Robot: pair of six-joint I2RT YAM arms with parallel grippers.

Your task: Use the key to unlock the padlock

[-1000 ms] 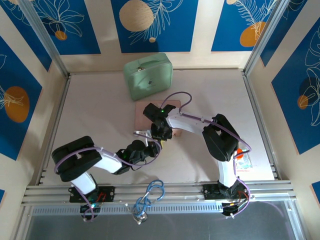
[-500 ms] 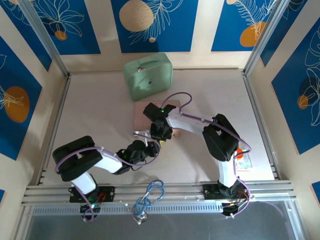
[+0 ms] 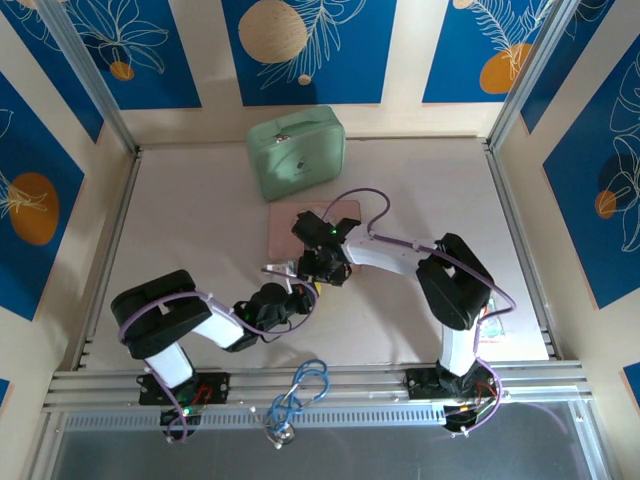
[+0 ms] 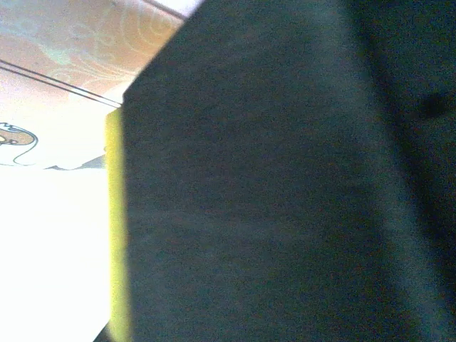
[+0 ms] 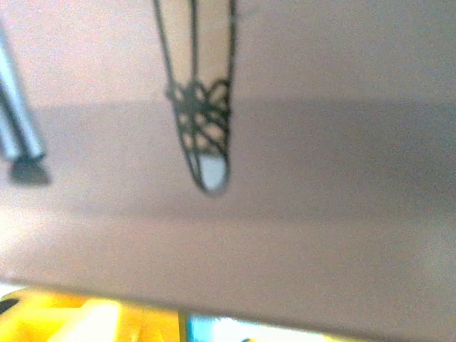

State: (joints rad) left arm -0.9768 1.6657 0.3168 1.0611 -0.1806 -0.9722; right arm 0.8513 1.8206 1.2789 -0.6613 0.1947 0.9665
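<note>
**Pale tabletop, two arms nose to nose at a pink box**

Blue-and-cream leaf-print panels (image 3: 310,50) wall in a pale table (image 3: 190,230), seen from the overhead camera. A mint-green case (image 3: 295,152) lies shut at the back. In front of it, a flat pink box (image 3: 285,230) sits mid-table.

The right gripper (image 3: 322,265) hangs over the box's near edge. The left gripper (image 3: 292,290) reaches in from the near left and ends just beside it. A small silvery piece (image 3: 274,268) shows by the left gripper, too small to identify. From overhead it cannot be told whether either pair of fingers is apart or together.

The left wrist camera is crowded by a dark blurred mass (image 4: 285,185) with a yellow strip (image 4: 116,235) along its left edge. The right wrist camera looks close onto the pink surface and its dark line ornament (image 5: 201,121). A sliver of light blue (image 5: 235,329) lies at the bottom beside something yellow. It is too blurred to say if this is the padlock, whose place where the grippers meet cannot be made out.

A blue cable (image 3: 303,385) loops over the near rail.
</note>
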